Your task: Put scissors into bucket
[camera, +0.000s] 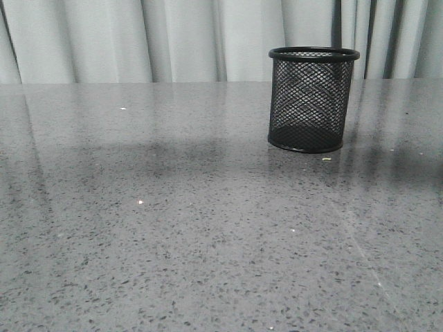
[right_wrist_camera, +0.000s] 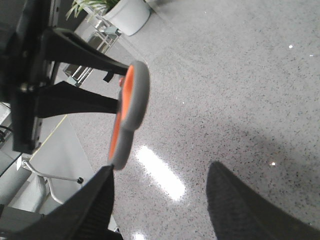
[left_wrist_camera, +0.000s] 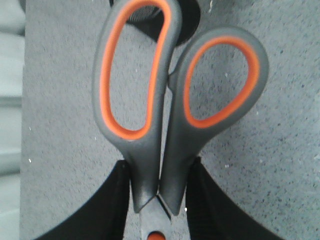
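The scissors [left_wrist_camera: 160, 150] have dark grey handles with orange-lined loops and an orange pivot dot. My left gripper [left_wrist_camera: 160, 167] is shut on them just below the loops, held above the table, and the blades are mostly hidden. The black wire-mesh bucket [camera: 311, 100] stands upright at the table's back right. In the left wrist view a dark part of the bucket [left_wrist_camera: 187, 25] shows behind the loops. My right gripper [right_wrist_camera: 161, 172] is open and holds nothing. It sees the scissors [right_wrist_camera: 131, 105] edge-on, gripped by the left fingers [right_wrist_camera: 80, 102]. Neither gripper shows in the front view.
The grey speckled table [camera: 173, 228] runs to a pale curtain [camera: 138, 38] at the back. A small yellowish speck [camera: 327, 159] lies by the bucket's base. On the table near its edge is a white plant pot [right_wrist_camera: 131, 15]; off the edge is the floor.
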`<state>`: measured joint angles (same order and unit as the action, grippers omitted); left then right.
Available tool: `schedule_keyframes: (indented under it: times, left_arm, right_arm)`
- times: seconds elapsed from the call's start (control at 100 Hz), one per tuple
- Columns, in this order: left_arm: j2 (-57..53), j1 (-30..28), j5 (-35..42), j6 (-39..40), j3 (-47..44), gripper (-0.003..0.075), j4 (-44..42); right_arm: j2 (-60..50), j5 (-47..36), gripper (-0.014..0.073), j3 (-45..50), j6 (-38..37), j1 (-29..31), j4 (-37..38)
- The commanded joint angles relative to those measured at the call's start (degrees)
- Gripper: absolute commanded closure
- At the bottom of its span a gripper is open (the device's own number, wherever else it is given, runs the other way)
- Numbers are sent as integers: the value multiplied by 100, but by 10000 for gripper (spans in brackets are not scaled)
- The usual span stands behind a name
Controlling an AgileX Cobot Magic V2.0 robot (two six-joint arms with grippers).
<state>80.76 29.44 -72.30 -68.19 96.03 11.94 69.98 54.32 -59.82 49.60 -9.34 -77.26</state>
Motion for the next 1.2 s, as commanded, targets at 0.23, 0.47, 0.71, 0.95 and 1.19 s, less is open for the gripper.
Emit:
schedule_keyframes:
  times: [0.23,0.47,0.71,0.95,1.19]
  left_arm:
    - [-171,604,118,158,287,716,182]
    - [-37,959,416,312,324,716,182]
    - [322,1217,442,464,728,716,170]
    - [421,1309,466,463,835,716,134]
    - [421,1309,466,463,835,669,181]
  right_arm:
    - [-102,75,222,-215,91,-14,-441]
    - [-102,136,222,-215,91,-14,-455]
    - [-102,136,222,-215,91,-14,-455]
    - [-102,136,273,-215,91,-14,-455]
    - [-102,149,649,-215,91,-14,-455]
